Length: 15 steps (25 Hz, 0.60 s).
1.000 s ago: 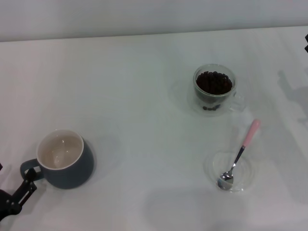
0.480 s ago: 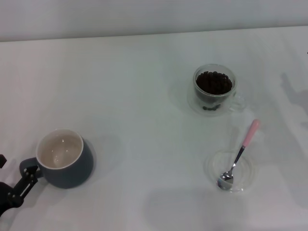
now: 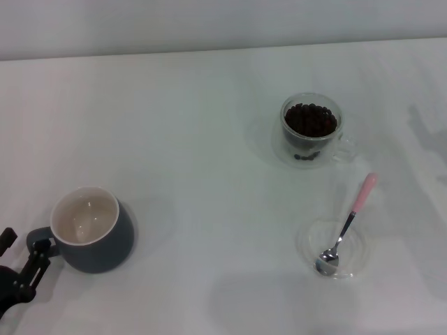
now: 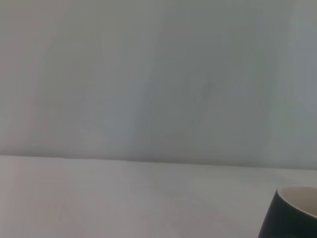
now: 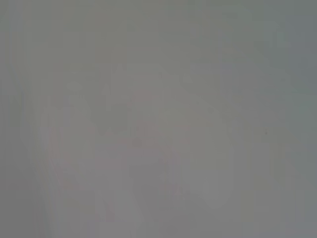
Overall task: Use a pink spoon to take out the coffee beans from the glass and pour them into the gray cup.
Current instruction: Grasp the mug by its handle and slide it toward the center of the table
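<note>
Spread jaws on the left gripper [image 3: 19, 269], at the worktop's near-left corner beside the gray cup [image 3: 89, 229] handle; right gripper not in view. Pink spoon [image 3: 345, 226] rests bowl-down in a clear saucer [image 3: 304, 244] near-right, untouched. Glass [image 3: 311, 129] of coffee beans [image 3: 311, 119] stands behind it. Risk: left fingers could nudge the cup. Nothing blocks the spoon.

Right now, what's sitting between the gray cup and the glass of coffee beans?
Nothing: the head view shows only bare white table between the gray cup and the glass.
</note>
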Each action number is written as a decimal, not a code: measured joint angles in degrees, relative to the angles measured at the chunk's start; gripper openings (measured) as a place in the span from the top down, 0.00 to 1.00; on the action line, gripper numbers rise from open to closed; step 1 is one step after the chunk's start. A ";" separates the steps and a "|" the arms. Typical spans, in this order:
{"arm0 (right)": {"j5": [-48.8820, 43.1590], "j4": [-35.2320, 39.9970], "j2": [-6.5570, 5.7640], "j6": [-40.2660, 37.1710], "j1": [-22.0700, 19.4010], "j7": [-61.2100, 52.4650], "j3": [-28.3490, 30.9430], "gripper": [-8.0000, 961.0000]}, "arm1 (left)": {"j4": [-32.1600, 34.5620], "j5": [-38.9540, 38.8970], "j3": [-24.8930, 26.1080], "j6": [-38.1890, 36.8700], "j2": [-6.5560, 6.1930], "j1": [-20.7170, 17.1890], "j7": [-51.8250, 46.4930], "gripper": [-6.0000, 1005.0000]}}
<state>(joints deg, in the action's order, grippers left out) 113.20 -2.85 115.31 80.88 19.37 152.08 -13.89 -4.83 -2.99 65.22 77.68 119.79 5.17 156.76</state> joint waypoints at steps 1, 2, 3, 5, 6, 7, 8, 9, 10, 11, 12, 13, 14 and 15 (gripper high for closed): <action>0.00 0.01 0.00 0.07 0.00 -0.03 0.00 0.09 | 0.00 0.00 0.00 -0.04 0.00 0.03 -0.12 0.39; 0.00 0.02 0.00 0.14 -0.02 -0.05 0.00 0.09 | 0.00 0.00 0.00 -0.07 -0.01 0.07 -0.24 0.41; -0.01 0.03 0.00 0.15 -0.09 -0.08 0.00 0.09 | 0.00 0.00 0.00 -0.10 -0.02 0.14 -0.32 0.41; -0.06 0.04 0.00 0.15 -0.31 -0.12 0.00 0.09 | 0.00 0.01 0.00 -0.12 -0.07 0.41 -0.39 0.41; -0.08 0.01 0.00 0.15 -0.43 -0.13 0.00 0.09 | 0.00 0.02 -0.01 -0.12 -0.07 0.49 -0.40 0.41; -0.08 -0.06 0.00 0.15 -0.52 -0.13 0.00 0.09 | 0.00 0.06 -0.01 -0.14 -0.08 0.59 -0.41 0.41; -0.11 -0.11 0.00 0.15 -0.58 -0.13 -0.01 0.09 | 0.00 0.10 -0.01 -0.15 -0.08 0.65 -0.43 0.41; -0.18 -0.12 0.00 0.15 -0.60 -0.13 -0.10 0.09 | 0.00 0.10 -0.01 -0.15 -0.08 0.70 -0.45 0.41; -0.26 -0.11 0.00 0.11 -0.61 -0.13 -0.23 0.09 | -0.01 0.10 -0.01 -0.17 -0.09 0.73 -0.46 0.41; -0.38 -0.09 0.00 0.03 -0.63 -0.13 -0.38 0.09 | 0.00 0.10 -0.01 -0.20 -0.09 0.77 -0.48 0.41; -0.46 -0.07 -0.01 -0.02 -0.67 -0.11 -0.50 0.09 | 0.00 0.10 -0.01 -0.23 -0.09 0.79 -0.53 0.41; -0.50 -0.10 -0.04 -0.04 -0.72 -0.08 -0.52 0.09 | 0.00 0.10 -0.01 -0.24 -0.09 0.79 -0.60 0.41; -0.51 -0.13 -0.03 -0.05 -0.78 -0.02 -0.52 0.09 | 0.00 0.10 -0.01 -0.23 -0.08 0.74 -0.80 0.41; -0.51 -0.15 -0.04 -0.05 -0.84 0.03 -0.52 0.09 | 0.00 0.10 -0.01 -0.05 -0.04 0.59 -1.05 0.41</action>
<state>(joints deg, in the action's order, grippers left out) 112.69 -3.01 115.26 80.83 18.52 152.11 -14.41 -4.83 -2.90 65.21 77.62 119.76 5.76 155.71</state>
